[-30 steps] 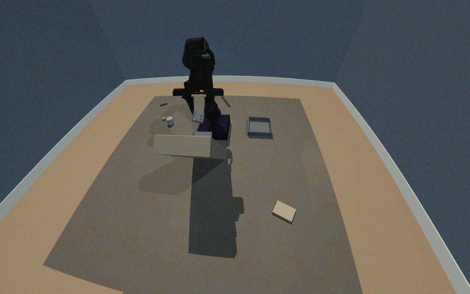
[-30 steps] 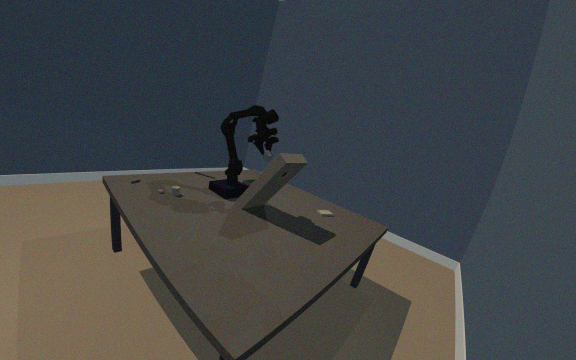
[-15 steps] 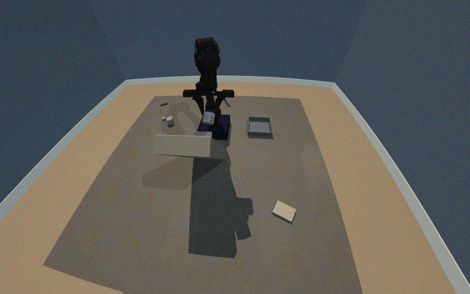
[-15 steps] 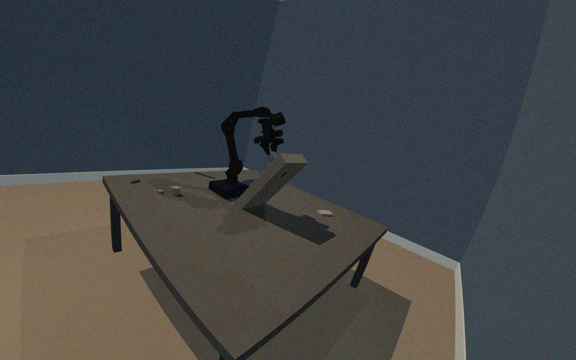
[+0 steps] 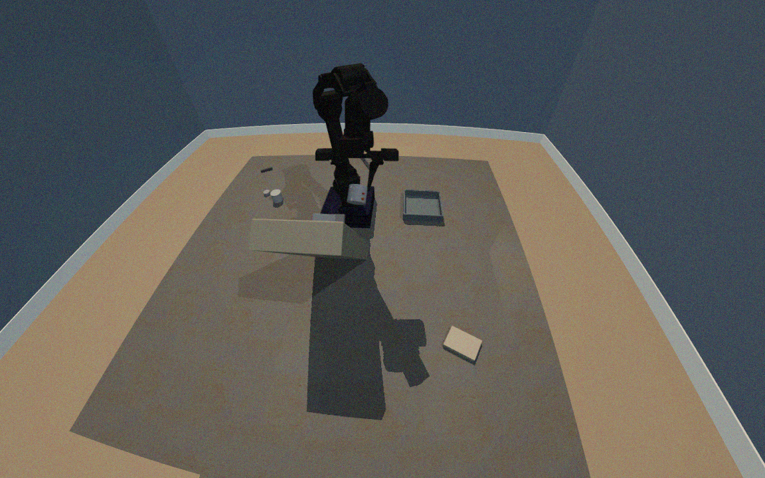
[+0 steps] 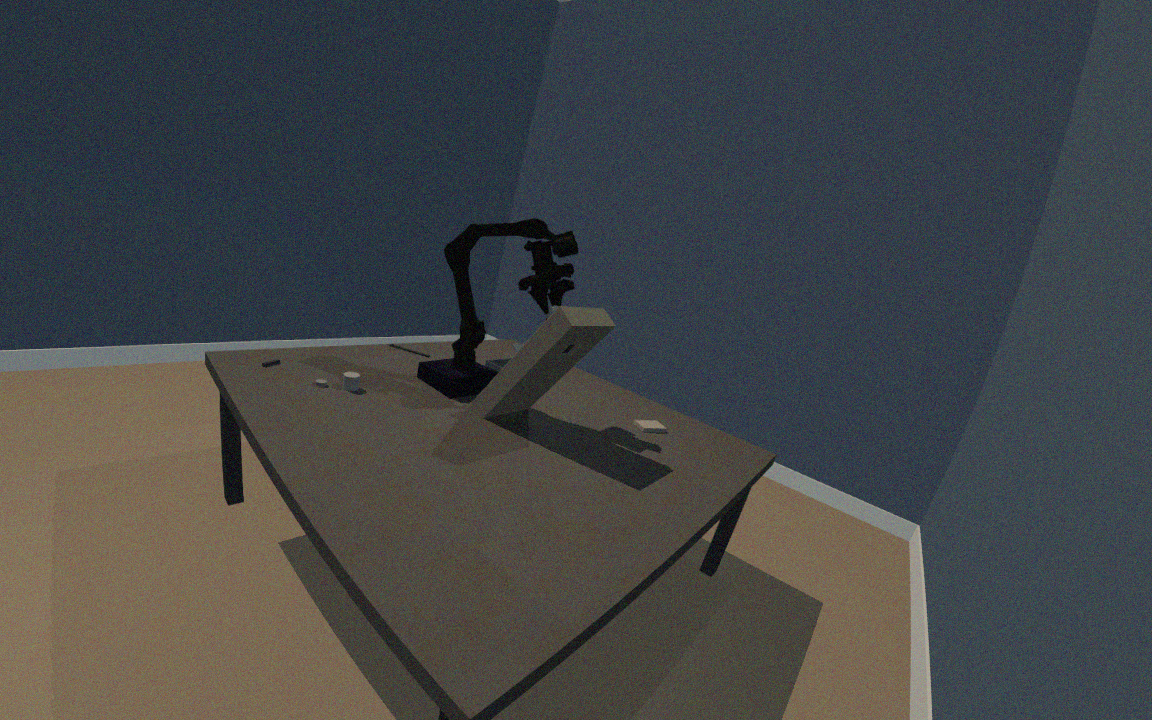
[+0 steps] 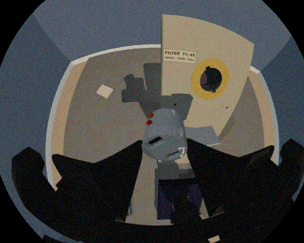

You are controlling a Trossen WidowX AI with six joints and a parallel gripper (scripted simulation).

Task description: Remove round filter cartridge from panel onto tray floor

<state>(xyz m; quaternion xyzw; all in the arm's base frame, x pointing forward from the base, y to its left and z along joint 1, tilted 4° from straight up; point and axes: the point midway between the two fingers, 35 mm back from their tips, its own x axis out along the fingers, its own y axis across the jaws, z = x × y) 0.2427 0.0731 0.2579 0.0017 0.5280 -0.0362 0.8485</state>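
My gripper (image 5: 357, 187) (image 6: 550, 308) (image 7: 164, 143) is shut on the grey filter cartridge (image 5: 356, 194) (image 7: 166, 128) and holds it in the air. The cartridge shows two dark slots and two red dots in the wrist view. The tilted beige service panel (image 5: 296, 236) (image 6: 531, 362) (image 7: 182, 35) has an open round socket inside a yellow ring (image 7: 195, 79); the cartridge is out of it. The shallow grey tray (image 5: 422, 220) lies right of the arm's base in the top view, with nothing in it. In the exterior view the panel mostly hides the tray and the cartridge.
A pale ledge (image 5: 328, 217) (image 7: 203, 135) is at the panel's foot. A white cylinder (image 5: 276, 194) (image 6: 351, 380), a small white disc (image 5: 265, 193) and a dark bar (image 5: 266, 170) lie left of the base. A cream block (image 5: 462, 341) (image 6: 650, 425) (image 7: 105, 91) lies farther out on the table.
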